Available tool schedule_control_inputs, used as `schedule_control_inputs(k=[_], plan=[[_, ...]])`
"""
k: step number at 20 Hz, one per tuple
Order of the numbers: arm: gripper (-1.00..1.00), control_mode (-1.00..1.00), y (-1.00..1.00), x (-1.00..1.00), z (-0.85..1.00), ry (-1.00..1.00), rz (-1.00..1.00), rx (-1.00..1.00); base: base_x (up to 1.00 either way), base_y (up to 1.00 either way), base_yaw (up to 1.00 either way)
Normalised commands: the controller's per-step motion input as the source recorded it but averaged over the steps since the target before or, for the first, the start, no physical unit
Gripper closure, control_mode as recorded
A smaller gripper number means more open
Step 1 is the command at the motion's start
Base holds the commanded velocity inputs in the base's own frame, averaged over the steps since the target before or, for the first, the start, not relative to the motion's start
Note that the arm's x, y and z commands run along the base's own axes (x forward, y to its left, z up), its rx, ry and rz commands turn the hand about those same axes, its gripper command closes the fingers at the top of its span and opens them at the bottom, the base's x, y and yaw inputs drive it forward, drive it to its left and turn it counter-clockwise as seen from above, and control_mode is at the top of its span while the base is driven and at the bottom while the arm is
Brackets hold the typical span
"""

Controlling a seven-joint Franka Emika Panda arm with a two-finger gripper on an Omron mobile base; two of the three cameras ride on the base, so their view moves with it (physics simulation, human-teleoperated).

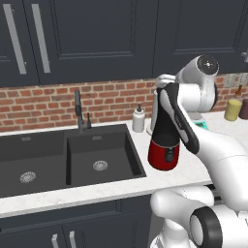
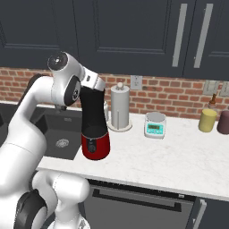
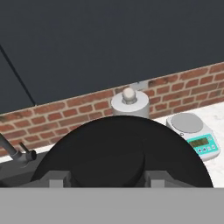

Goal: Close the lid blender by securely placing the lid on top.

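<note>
The blender (image 2: 95, 145) stands on the white counter beside the sink, with a glossy red base and a tall black jar (image 2: 94, 112). In the left base view its red base (image 1: 163, 155) shows and my forearm covers only part of the jar. My gripper (image 2: 93, 87) sits right at the jar's top. In the hand view the lid (image 3: 127, 144) is a wide black disc with a raised centre. My gripper (image 3: 107, 179) is shut on that raised centre, one fingertip on each side. Whether the lid rests on the jar's rim I cannot tell.
A dark double sink (image 1: 68, 157) with a faucet (image 1: 80, 114) lies left of the blender. A white soap bottle (image 1: 139, 119) stands behind it. A paper towel holder (image 2: 120, 107), a white-and-teal scale (image 2: 155, 125) and a yellow canister (image 2: 207, 120) stand to the right along the brick wall.
</note>
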Motion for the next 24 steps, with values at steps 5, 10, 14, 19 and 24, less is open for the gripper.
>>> schedule_control_inputs(k=[5, 10, 14, 19, 24], plan=[[1.00, -1.00, 0.01, 0.12, 0.00, 0.00, 0.00, 0.00, 0.00, 0.00, 0.00], [-1.00, -1.00, 0.00, 0.08, 0.00, 0.00, 0.00, 0.00, 0.00, 0.00, 0.00], [-1.00, -1.00, 0.00, 0.00, 0.00, 0.00, 0.00, 0.00, 0.00, 0.00, 0.00], [-1.00, -1.00, 0.00, 0.00, 0.00, 0.00, 0.00, 0.00, 0.00, 0.00, 0.00], [-1.00, -1.00, 0.00, 0.00, 0.08, 0.00, 0.00, 0.00, 0.00, 0.00, 0.00]])
